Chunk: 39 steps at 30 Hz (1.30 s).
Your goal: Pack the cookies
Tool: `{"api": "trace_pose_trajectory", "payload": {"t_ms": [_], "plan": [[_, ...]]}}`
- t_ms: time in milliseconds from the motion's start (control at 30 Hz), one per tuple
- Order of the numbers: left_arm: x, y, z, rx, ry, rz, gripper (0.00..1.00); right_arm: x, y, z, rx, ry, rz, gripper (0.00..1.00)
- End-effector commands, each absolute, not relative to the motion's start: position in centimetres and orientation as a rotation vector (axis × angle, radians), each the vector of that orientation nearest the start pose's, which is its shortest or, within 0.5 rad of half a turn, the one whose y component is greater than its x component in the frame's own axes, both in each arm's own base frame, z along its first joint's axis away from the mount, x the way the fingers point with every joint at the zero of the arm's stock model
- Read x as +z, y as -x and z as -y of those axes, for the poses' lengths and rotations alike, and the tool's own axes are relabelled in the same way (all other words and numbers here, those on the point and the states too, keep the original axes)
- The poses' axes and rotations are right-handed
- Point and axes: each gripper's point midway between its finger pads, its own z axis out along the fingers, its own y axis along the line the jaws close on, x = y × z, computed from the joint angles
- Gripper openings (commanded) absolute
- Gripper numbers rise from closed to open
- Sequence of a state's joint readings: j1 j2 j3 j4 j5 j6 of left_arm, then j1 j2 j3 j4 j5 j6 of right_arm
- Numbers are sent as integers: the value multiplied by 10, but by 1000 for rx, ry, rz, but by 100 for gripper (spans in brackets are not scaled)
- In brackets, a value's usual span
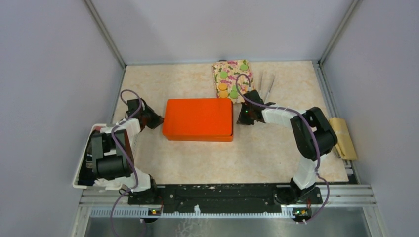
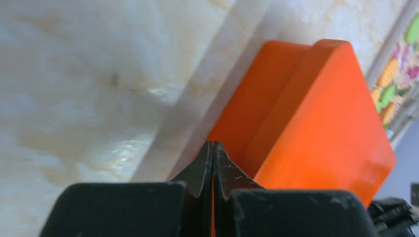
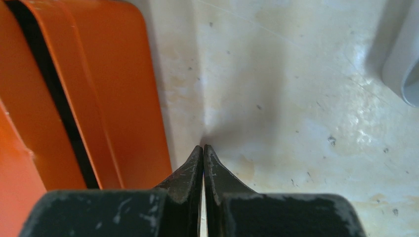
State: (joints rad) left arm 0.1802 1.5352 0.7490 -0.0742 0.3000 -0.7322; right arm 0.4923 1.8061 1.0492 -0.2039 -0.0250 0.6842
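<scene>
At desk (image 1: 197, 168) centre sits the orange box (image 1: 198, 119), lid on; right wrist view shows a dark seam along its side. Cookies (image 1: 226, 85), green and orange rounds, lie on the patterned cloth (image 1: 244, 66) at 1 o'clock from the box, outside it as far as top view shows. Left end effector (image 1: 157, 120) sits at the box's 9 o'clock end, fingers pressed together, holding nothing, tips just beside or touching the box wall; cannot tell which. Right end effector (image 1: 239, 117) at the box's 3 o'clock end, also pressed together, nothing pinched, tips low on bare desk just beside the box.

Judgement: both arms flank the closed box, which fits either lid about to come off for loading or box just shut; cookies on the cloth lean toward loading pending. Getting them in calls for an open box and a spread end effector over one cookie.
</scene>
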Motion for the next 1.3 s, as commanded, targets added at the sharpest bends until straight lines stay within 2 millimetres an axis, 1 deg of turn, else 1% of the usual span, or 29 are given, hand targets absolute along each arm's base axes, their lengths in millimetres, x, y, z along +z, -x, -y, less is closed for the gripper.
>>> {"api": "trace_pose_trajectory", "payload": {"t_ms": [0,133,167,200,233,300,400,500,533,633,733,833,900,933,1000,1067,1100,1167,1267], "plan": [[74,-384,49,-776,818,-2201,0,39,-363,-246,636,-181,-2558,0],[80,-379,85,-836,741,-2231,0,55,-360,-267,761,-123,-2539,0],[83,-379,91,-847,729,-2230,0,59,-359,-271,787,-110,-2530,0],[85,-376,103,-865,698,-2241,0,62,-358,-273,806,-103,-2525,0],[85,-374,110,-874,685,-2249,0,64,-357,-274,817,-102,-2521,0],[87,-373,116,-881,670,-2257,0,66,-356,-273,807,-103,-2520,0],[86,-371,113,-850,672,-2273,0,65,-356,-266,760,-109,-2525,0],[84,-368,108,-799,672,-2300,0,61,-357,-251,648,-147,-2545,0],[83,-367,107,-788,671,-2305,0,59,-357,-243,592,-171,-2550,0],[82,-364,106,-781,670,-2313,0,67,-361,-213,412,-247,-2511,0],[79,-362,107,-786,670,-2321,0,93,-364,-192,301,-278,-2441,0],[78,-362,106,-782,672,-2323,0,124,-366,-171,194,-278,-2365,0],[78,-362,106,-780,671,-2321,0,144,-365,-161,136,-262,-2317,0],[78,-361,106,-782,670,-2322,0,153,-364,-160,125,-244,-2299,0],[78,-362,106,-784,670,-2319,0,169,-361,-165,131,-188,-2271,0],[78,-361,107,-787,671,-2320,0,176,-354,-176,134,-125,-2270,0],[78,-361,107,-790,671,-2318,0,177,-350,-182,136,-95,-2275,0],[78,-362,107,-792,669,-2316,0,170,-340,-196,161,-39,-2304,0],[80,-363,109,-803,657,-2311,0,148,-322,-210,217,8,-2364,0]]}}
